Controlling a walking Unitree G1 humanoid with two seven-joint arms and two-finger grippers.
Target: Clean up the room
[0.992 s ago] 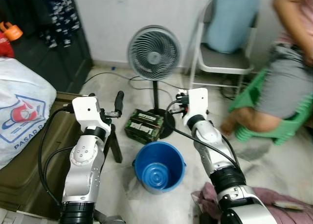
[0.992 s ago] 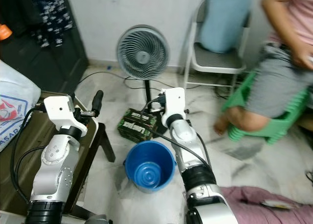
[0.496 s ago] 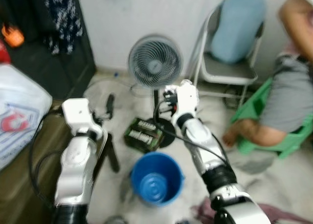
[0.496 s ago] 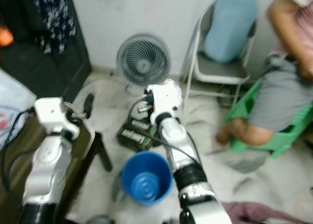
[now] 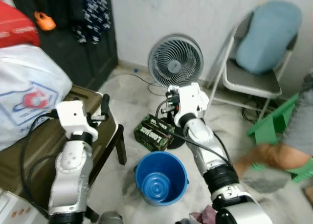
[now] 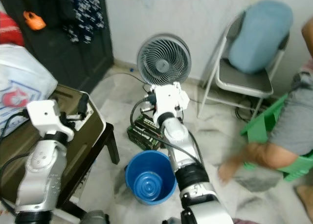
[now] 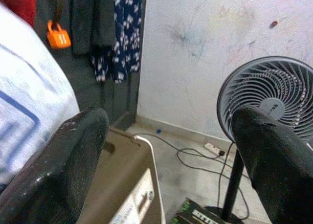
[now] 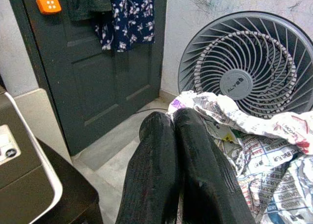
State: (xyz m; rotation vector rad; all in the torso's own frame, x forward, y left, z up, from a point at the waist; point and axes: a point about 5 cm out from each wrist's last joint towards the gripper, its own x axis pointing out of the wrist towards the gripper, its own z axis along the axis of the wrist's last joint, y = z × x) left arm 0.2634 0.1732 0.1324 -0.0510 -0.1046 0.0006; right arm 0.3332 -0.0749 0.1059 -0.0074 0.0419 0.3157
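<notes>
Right claw (image 8: 178,150) clamped on crumpled newspaper (image 8: 244,136) before fan (image 5: 175,62), above blue bucket (image 5: 161,177); left claw (image 7: 166,155) spread apart over bench (image 5: 73,131).

My arms are silver, jointed segments with white box-shaped wrist housings. Black cables loop along each arm behind the left end effector (image 5: 104,105) and the right end effector (image 8: 182,136). My long fingers (image 7: 266,155) are matte black and rounded.

Grey standing fan (image 5: 175,62) by wall; folding chair w/ blue cushion (image 5: 266,33) beside it; dark door (image 8: 107,62); green stool (image 5: 279,126).
</notes>
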